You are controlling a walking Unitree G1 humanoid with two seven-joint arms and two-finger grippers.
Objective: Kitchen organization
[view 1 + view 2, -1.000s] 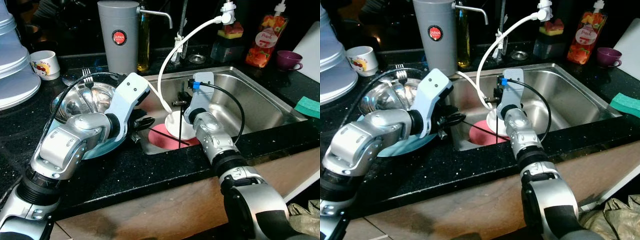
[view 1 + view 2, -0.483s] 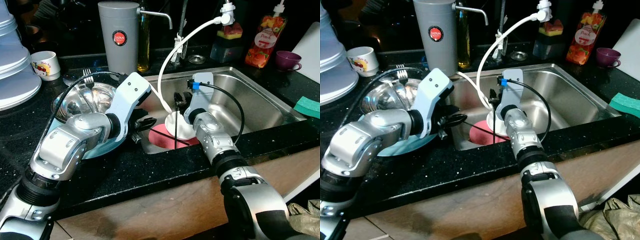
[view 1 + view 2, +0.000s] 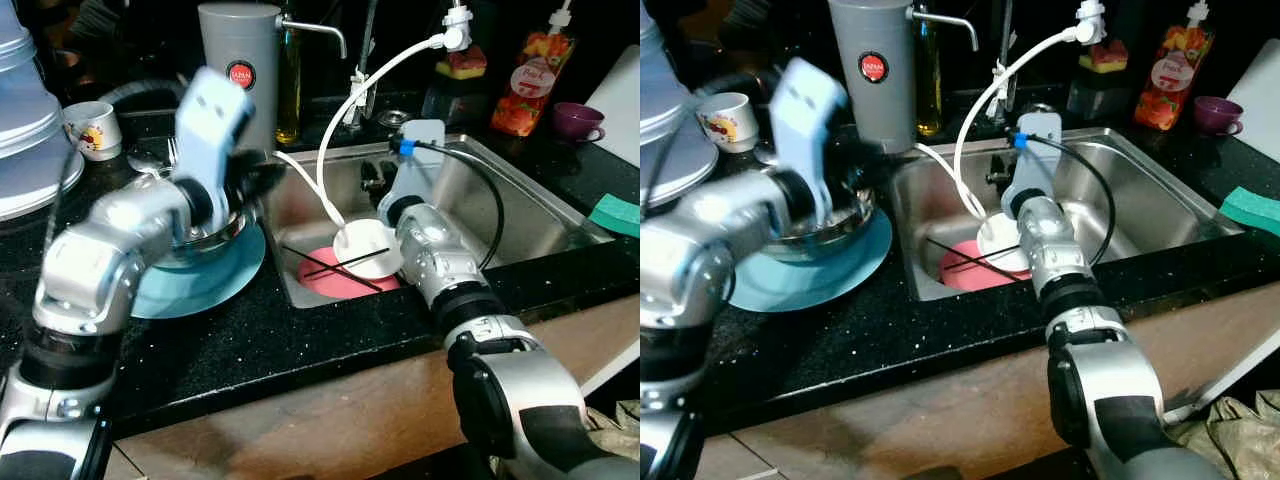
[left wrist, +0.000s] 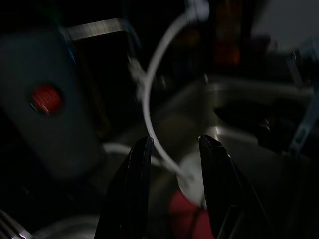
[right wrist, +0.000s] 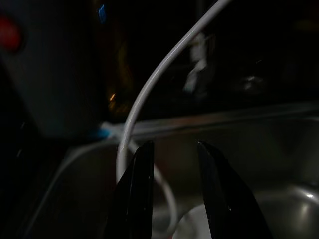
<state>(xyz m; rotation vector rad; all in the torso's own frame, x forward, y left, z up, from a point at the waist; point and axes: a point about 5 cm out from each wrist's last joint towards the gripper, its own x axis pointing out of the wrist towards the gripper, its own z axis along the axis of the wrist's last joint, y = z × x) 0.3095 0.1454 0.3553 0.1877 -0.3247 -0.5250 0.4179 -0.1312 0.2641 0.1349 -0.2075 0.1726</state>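
Note:
Two dark chopsticks (image 3: 335, 266) lie crossed on a pink plate (image 3: 322, 281) in the steel sink (image 3: 530, 170). A small white dish (image 3: 370, 246) rests on the plate's far edge. My left gripper (image 4: 174, 142) is raised, blurred, above a steel bowl (image 3: 215, 230) that sits on a light blue plate (image 3: 205, 288) on the black counter; its fingers are open and hold nothing. My right gripper (image 3: 374, 180) hangs over the sink behind the white dish, open and empty, close to a white hose (image 3: 338, 125).
A grey canister (image 3: 238, 60) and a tap stand behind the bowl. A printed mug (image 3: 92, 130) is at the far left. A pump bottle (image 3: 530, 75), a purple cup (image 3: 578, 118) and a green sponge (image 3: 618, 213) sit to the right of the sink.
My right gripper let go of the chopstick and my left gripper swung up and left over the bowl. Both chopsticks now lie flat on the pink plate. My right gripper rose slightly.

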